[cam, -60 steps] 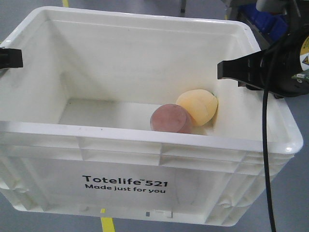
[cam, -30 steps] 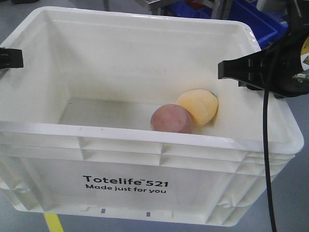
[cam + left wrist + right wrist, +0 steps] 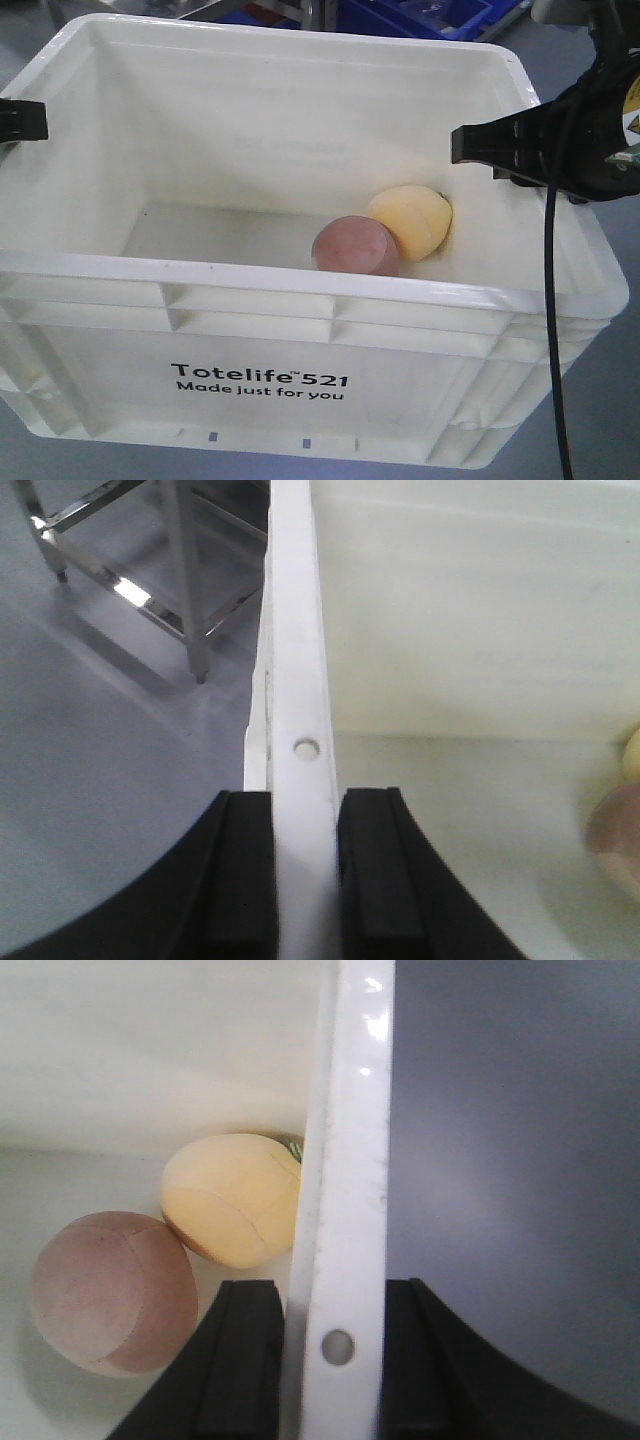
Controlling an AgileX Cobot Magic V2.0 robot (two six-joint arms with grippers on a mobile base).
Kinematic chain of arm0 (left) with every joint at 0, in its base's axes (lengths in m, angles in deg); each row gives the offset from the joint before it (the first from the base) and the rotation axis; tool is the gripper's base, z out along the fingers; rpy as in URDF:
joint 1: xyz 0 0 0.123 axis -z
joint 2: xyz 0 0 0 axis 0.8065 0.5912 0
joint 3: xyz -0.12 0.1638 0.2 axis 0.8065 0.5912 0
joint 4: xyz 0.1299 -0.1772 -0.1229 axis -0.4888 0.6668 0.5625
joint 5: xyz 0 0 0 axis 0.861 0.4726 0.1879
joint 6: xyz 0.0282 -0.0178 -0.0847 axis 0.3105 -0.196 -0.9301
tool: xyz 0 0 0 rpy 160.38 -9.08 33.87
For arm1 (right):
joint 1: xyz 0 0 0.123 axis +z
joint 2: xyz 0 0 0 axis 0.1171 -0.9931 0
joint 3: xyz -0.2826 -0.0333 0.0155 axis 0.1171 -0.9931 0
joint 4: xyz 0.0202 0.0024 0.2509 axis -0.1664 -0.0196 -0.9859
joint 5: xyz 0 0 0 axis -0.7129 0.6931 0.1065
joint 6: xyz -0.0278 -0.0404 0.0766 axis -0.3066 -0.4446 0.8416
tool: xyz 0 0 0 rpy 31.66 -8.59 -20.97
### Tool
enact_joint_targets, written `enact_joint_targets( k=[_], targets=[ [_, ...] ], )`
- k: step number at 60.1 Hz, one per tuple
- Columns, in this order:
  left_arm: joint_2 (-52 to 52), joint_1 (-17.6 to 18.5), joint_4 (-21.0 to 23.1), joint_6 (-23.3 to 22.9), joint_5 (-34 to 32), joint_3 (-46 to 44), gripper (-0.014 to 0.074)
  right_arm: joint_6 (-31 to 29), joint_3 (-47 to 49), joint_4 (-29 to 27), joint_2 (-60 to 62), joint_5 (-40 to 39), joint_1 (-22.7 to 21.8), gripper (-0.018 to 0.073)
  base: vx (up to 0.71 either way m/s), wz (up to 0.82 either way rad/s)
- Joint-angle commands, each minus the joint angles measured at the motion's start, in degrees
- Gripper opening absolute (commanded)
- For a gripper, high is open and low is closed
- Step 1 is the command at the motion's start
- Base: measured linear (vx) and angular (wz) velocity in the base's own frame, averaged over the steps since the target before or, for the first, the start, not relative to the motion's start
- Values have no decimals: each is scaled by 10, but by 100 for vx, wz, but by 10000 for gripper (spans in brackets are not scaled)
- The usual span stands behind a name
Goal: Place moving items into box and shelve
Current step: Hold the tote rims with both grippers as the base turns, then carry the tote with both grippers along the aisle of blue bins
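Front view: the box point(image 3: 300, 285) contains the yellow lump point(image 3: 412, 220), touching the pink lump point(image 3: 352, 245), by its right wall. Left wrist view: the left claw point(image 3: 305, 880) clamps the left rim, evidently for carrying. Right wrist view: the right claw point(image 3: 335, 1360) clamps the opposite rim likewise.

Left gripper point(image 3: 305, 815) and right gripper point(image 3: 335, 1305) each clamp opposite walls of the box point(image 3: 300, 285).

Two lumps in a box point(image 3: 120, 360) held by its side walls.
The ball-shaped lump point(image 3: 354, 246) and the peach-shaped lump point(image 3: 412, 220) lie touching on the box floor by the right wall, the ball-shaped one nearer and leftward. The left gripper point(image 3: 305, 880) pinches the left rim, and the right gripper point(image 3: 335, 1360) pinches the right rim.
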Motion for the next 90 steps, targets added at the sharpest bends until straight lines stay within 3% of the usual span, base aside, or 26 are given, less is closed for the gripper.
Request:
enact_joint_targets(
  k=[1,90],
  targets=[
    [-15,0,-41,2,-69,-25,-13,-3,19,71,17,-28,-4,-11,13,-52],
    [-15,0,-41,2,-69,-25,-13,-3,19,71,17,-28,-4,-11,12,-44]
  ],
)
